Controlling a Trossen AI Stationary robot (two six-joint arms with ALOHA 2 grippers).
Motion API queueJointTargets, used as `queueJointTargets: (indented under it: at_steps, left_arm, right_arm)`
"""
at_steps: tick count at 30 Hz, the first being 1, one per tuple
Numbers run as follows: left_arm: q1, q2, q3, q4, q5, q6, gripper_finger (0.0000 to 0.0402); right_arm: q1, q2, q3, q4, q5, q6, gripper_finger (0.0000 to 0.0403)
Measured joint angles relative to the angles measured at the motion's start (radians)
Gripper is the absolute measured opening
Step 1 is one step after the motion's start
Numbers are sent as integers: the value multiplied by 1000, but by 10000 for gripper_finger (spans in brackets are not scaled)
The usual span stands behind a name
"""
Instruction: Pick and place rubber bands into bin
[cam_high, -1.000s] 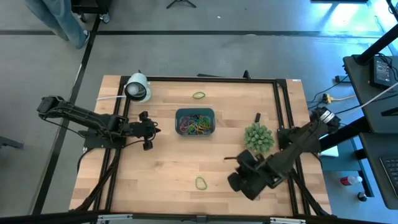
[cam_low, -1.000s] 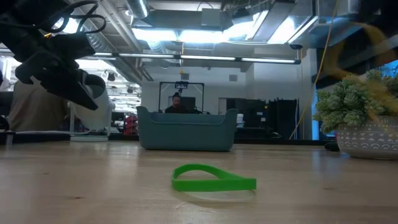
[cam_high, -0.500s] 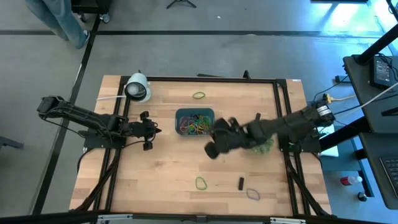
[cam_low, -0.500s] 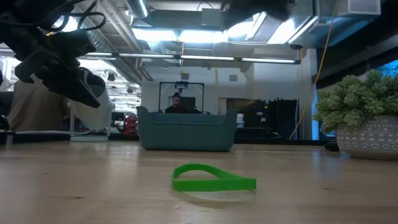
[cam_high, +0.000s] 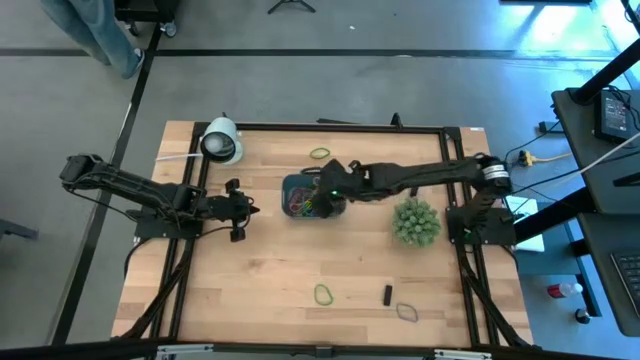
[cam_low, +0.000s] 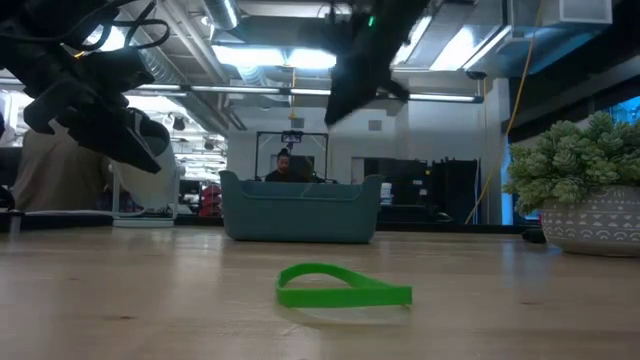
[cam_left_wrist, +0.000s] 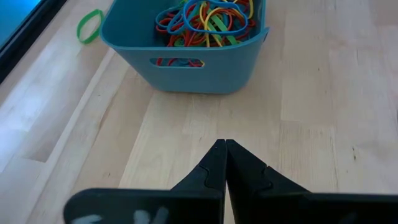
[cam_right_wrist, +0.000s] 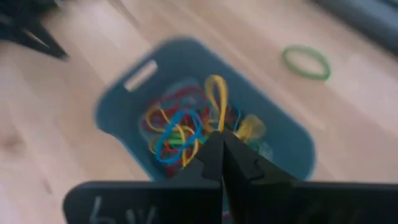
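Note:
The blue-teal bin (cam_high: 313, 194) stands mid-table, holding several red, yellow, blue and green rubber bands (cam_left_wrist: 205, 15). My right gripper (cam_high: 325, 190) hovers above the bin (cam_right_wrist: 186, 68), shut on a yellow rubber band. My left gripper (cam_high: 245, 207) is shut and hangs over the table left of the bin (cam_left_wrist: 186, 62), touching nothing. Loose bands lie flat on the wood: a green one (cam_high: 320, 153) beyond the bin, a green one (cam_high: 323, 293) near the front edge (cam_low: 345, 285), and a dark one (cam_high: 405, 311). My right gripper pinches a yellow rubber band (cam_right_wrist: 216, 99) by one end between its two fingertips (cam_right_wrist: 211, 146). The fingers come from above, slanting from the table's right. The loop reaches out past the tips, lifted clear over the bin's inside.
A spiky green plant in a pot (cam_high: 416, 221) stands right of the bin. A white dome-shaped object (cam_high: 221, 142) sits at the far left corner. A small black block (cam_high: 387, 295) lies near the front edge. Bare wood lies between the bin and the front edge.
My right gripper has swung from over the table's near right part toward the far left, passing the plant, to a spot above the bin. A black block and a dark band now show where it was. The left arm has kept still.

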Motion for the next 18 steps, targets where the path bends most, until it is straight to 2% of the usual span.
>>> queueJointTargets:
  at_steps: [9, 13, 18]
  left_arm:
    - [0, 0, 0, 0, 0, 3, 1]
    - [0, 0, 0, 0, 0, 3, 3]
    - [0, 0, 0, 0, 0, 2, 1]
  right_arm:
    - [-65, 183, -2, 54, -132, 2, 7]
    - [-76, 215, -2, 79, -180, 34, 28]
    - [-77, 214, 6, 74, -182, 44, 68]
